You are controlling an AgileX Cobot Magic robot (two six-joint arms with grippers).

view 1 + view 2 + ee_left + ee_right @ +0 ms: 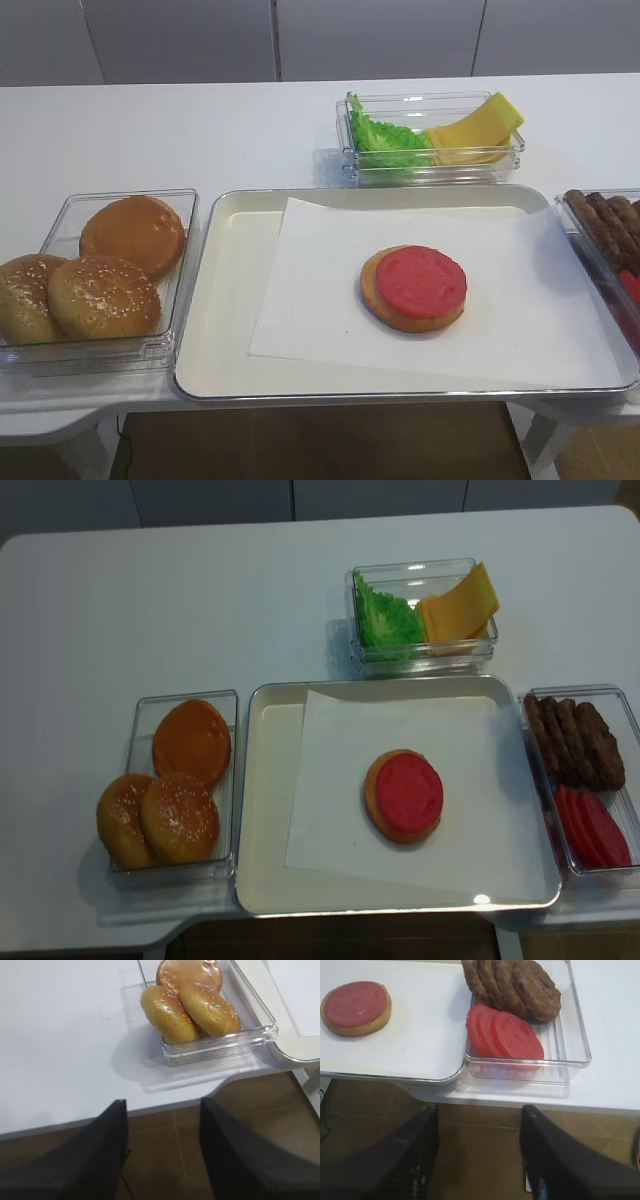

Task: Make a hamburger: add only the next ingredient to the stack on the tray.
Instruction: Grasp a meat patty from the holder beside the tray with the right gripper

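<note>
White tabletop point(200, 590) carries everything, and both claws hang off its near edge over brown floor, seen only by their own wrist cameras. The cream tray point(262, 810) with its white paper sheet point(330, 780) lies ahead and to the left of the right claw point(480, 1155), ahead and to the right of the left claw point(162, 1150). On the paper sits the stack point(403, 796): a tan bun half topped with a flat red disc, well ahead-left of the right claw.

A clear box point(577, 1040) stands straight ahead of the right claw, just beside the tray's right rim. Its far end holds the brown meat patties point(520, 985), overlapping and leaning on one another; the near end holds red tomato slices point(507, 1035). Another clear box point(220, 1045), ahead of the left claw, holds three buns point(195, 1007), two of them sesame-seeded. A third box point(425, 650) beyond the tray's far rim holds green lettuce point(385, 620) and yellow cheese slices point(455, 605).

The right claw's dark fingers point(415, 1155) stand apart and hold nothing. The left claw's fingers point(100, 1155) are likewise spread and empty.
</note>
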